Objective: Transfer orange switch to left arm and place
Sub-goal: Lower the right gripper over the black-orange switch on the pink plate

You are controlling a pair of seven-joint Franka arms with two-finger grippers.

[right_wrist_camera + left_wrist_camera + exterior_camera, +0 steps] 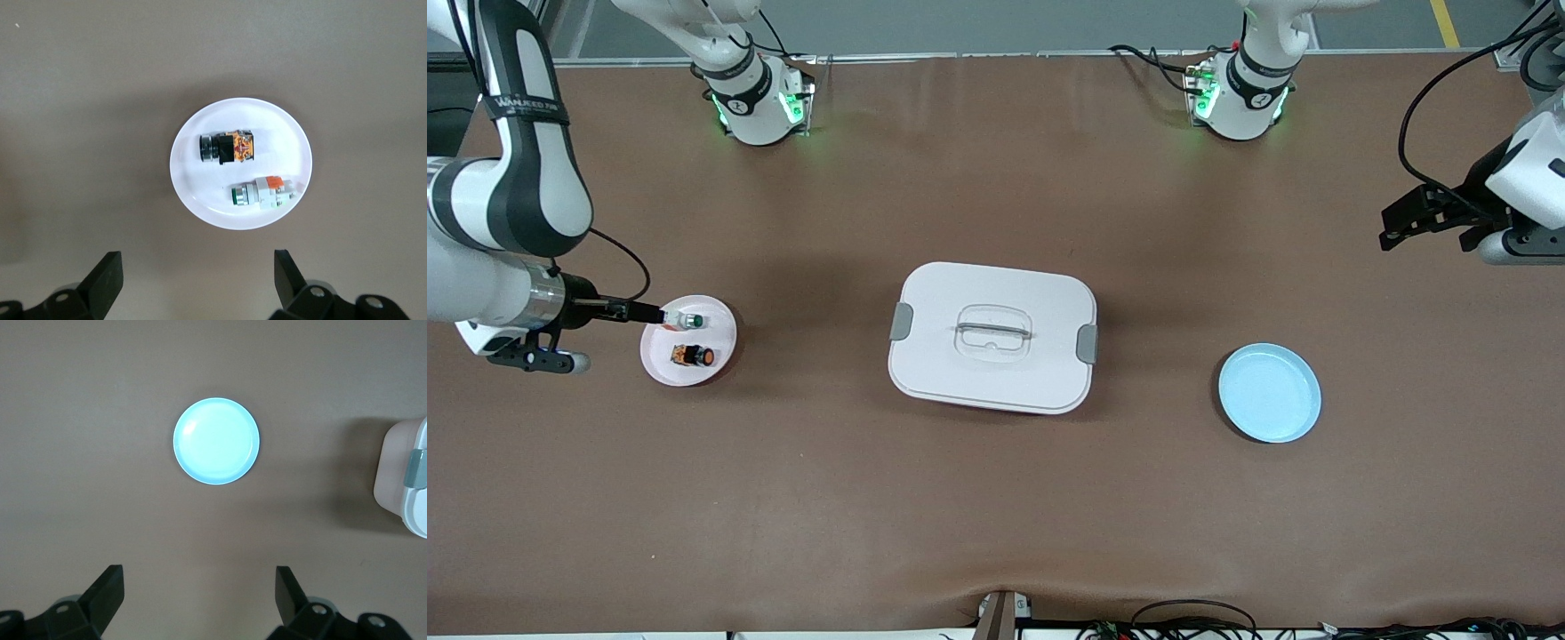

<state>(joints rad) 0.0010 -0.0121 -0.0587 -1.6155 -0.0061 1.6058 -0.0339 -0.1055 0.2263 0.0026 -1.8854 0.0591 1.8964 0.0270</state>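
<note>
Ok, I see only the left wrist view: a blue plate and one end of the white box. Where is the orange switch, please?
Observer: The orange switch lies on its side on a white plate, toward the right arm's end of the table, with the box between it and your blue plate.
Operator: Thank you. My left gripper is open over the table, near the blue plate. What of the right one?
Observer: The right gripper is open and holds nothing. It is by the white plate and has not yet taken the switch.
</note>
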